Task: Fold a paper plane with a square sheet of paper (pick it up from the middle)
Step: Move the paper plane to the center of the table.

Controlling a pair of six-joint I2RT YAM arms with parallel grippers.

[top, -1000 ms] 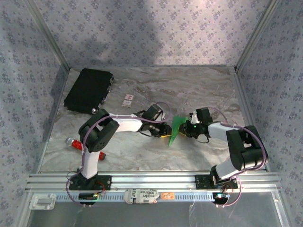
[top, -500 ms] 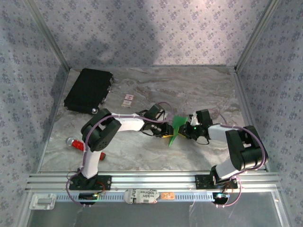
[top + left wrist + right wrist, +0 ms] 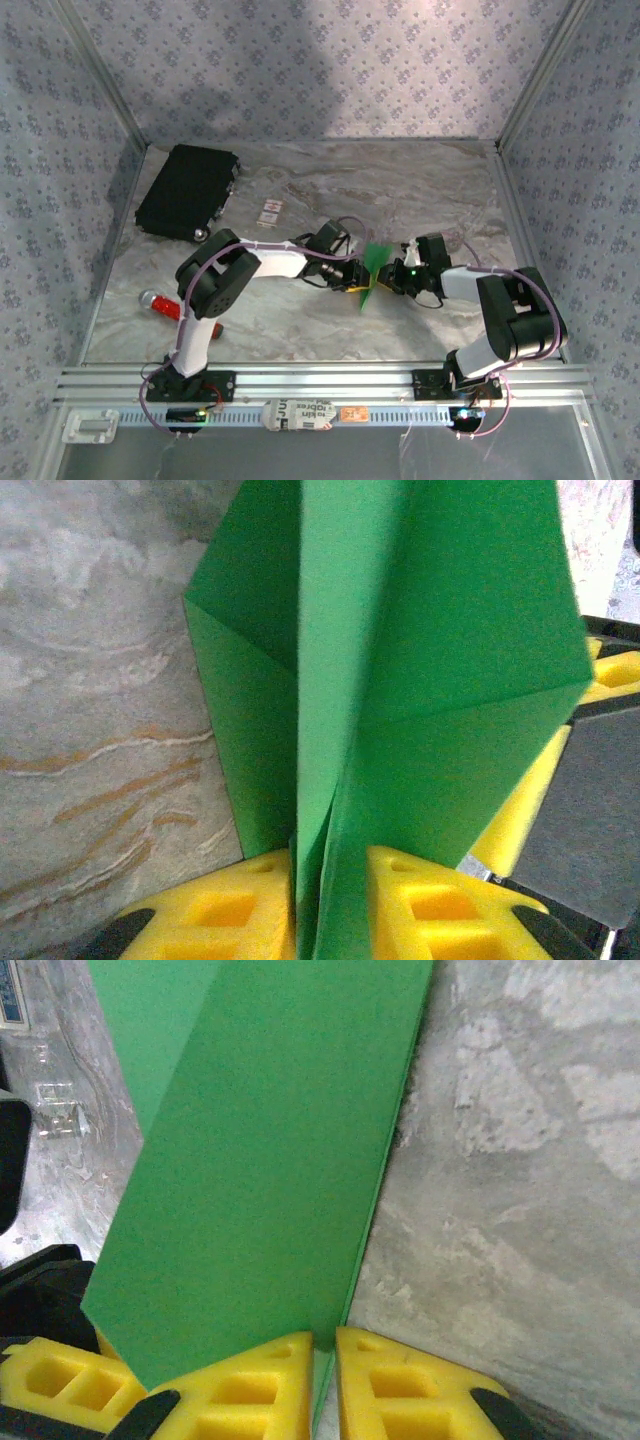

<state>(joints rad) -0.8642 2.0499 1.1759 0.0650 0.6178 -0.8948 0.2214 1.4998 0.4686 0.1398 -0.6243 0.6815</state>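
The paper plane (image 3: 420,660) is bright green, fingers (image 3: 230,910) yellow, table (image 3: 300,320) marbled grey, case (image 3: 187,190) black.

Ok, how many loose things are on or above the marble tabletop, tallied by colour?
Green: 1, folded paper
Black: 1, case
White with red marks: 1, card
Red: 1, tool
Total: 4

A: Can any writing be read?
B: Black print runs across the white label (image 3: 300,413) on the rail, bottom centre of the top view, but it is too small to read.
A: And the orange tag (image 3: 352,413) beside it?
B: Illegible too. The small white card (image 3: 270,210), left of centre, bears red marks but no readable word.
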